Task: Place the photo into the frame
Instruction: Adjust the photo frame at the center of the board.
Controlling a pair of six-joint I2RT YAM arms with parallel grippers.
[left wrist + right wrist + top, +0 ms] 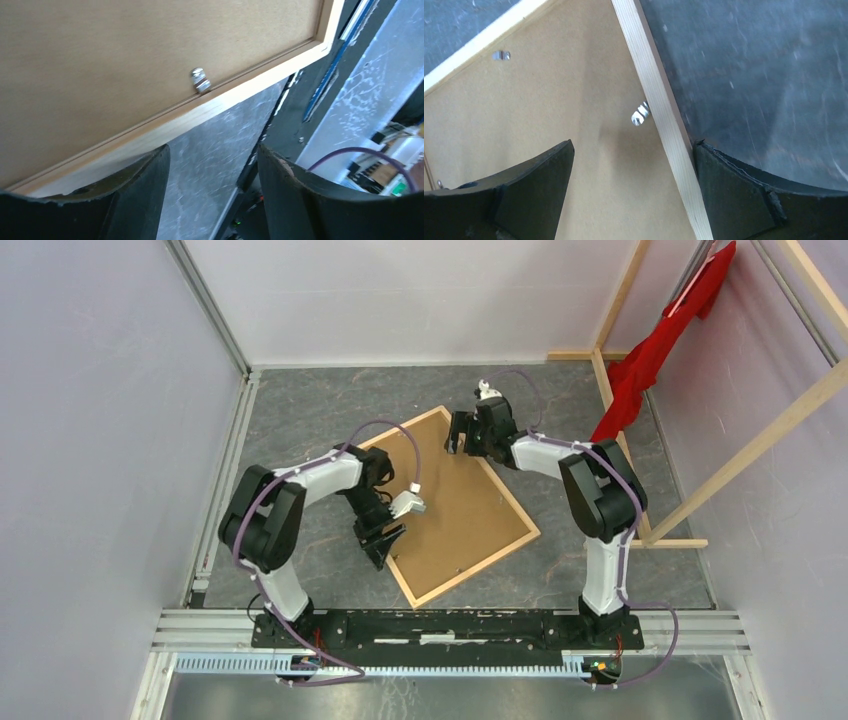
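The frame (480, 568) of light wood lies face down and askew in the middle of the grey table. A brown backing board (460, 510) fills it. The photo is hidden. My left gripper (380, 540) is open at the frame's near-left edge. In the left wrist view its jaws (212, 150) hold only bare table, and the frame's rail (240, 85) with a metal clip (200, 80) lies just beyond. My right gripper (462, 435) stands open over the far corner. There its jaws (634, 145) straddle the rail (649, 75) and the board (549, 110), close to a clip (640, 114).
A red cloth (650, 360) hangs on a rack of long wooden beams (760, 440) at the right, and the rack's foot lies just right of the right arm. White walls close the left, back and right sides. An aluminium rail (450, 625) carries both arm bases.
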